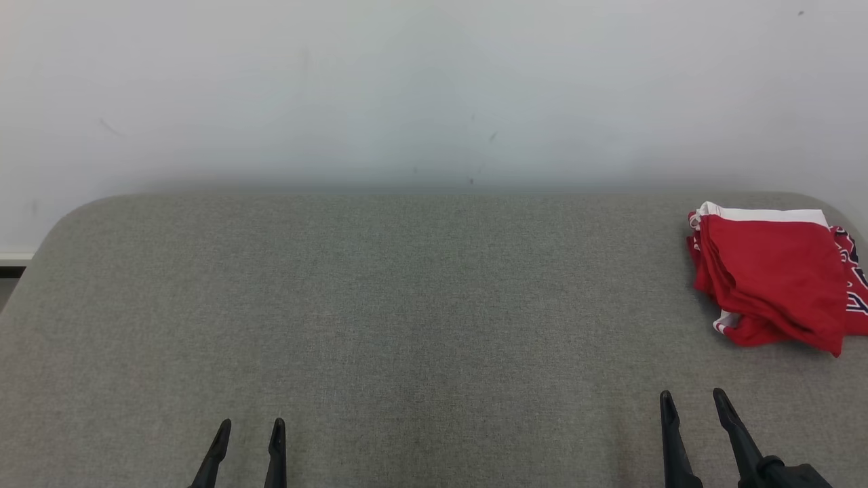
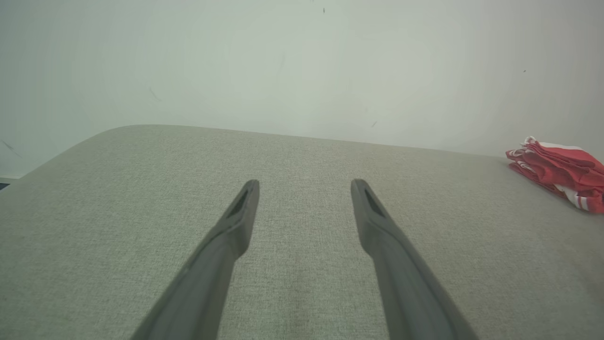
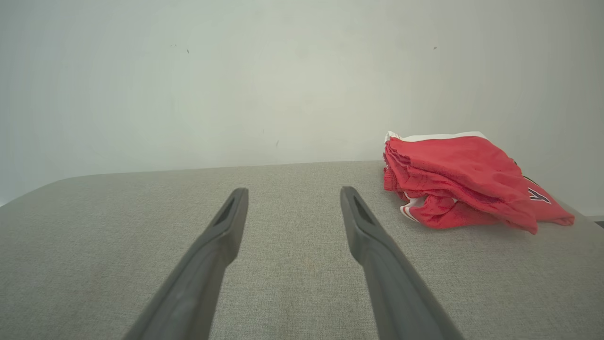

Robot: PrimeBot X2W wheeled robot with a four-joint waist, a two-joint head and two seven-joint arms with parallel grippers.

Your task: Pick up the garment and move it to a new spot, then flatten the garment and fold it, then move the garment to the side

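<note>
On the table [image 1: 407,305], far right, the garment [image 1: 770,278] lay folded, seemingly done; left gripper [image 1: 251,424] and right gripper [image 1: 692,394] gaped, empty.

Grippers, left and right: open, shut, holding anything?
Left gripper: open, empty.
Right gripper: open, empty, apart from the garment.
</note>
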